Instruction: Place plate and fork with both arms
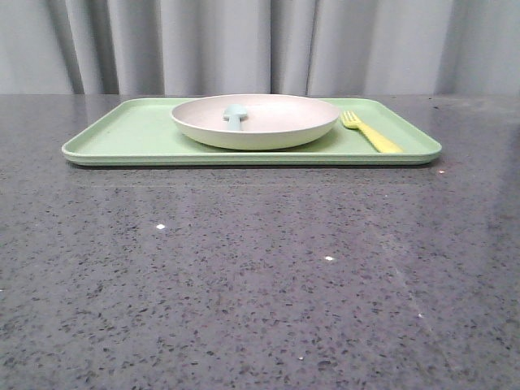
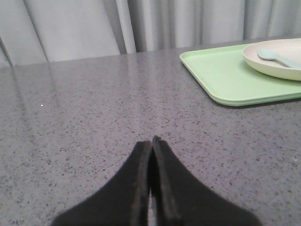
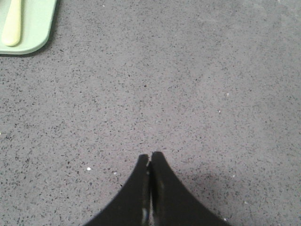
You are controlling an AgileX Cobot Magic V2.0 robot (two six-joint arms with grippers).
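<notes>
The cream-white plate (image 1: 255, 120) sits on the light-green tray (image 1: 122, 138) at the back of the table, with a pale blue spoon (image 1: 235, 114) lying in it. The yellow fork (image 1: 370, 132) lies on the tray to the right of the plate. The plate (image 2: 277, 63) and tray (image 2: 221, 77) also show in the left wrist view, and the fork's handle (image 3: 12, 26) in the right wrist view. My left gripper (image 2: 152, 140) is shut and empty over bare table, well short of the tray. My right gripper (image 3: 150, 155) is shut and empty over bare table. Neither arm shows in the front view.
The dark grey speckled tabletop (image 1: 260, 276) stretches between the tray and the near edge. Grey curtains (image 1: 260, 45) hang behind the table.
</notes>
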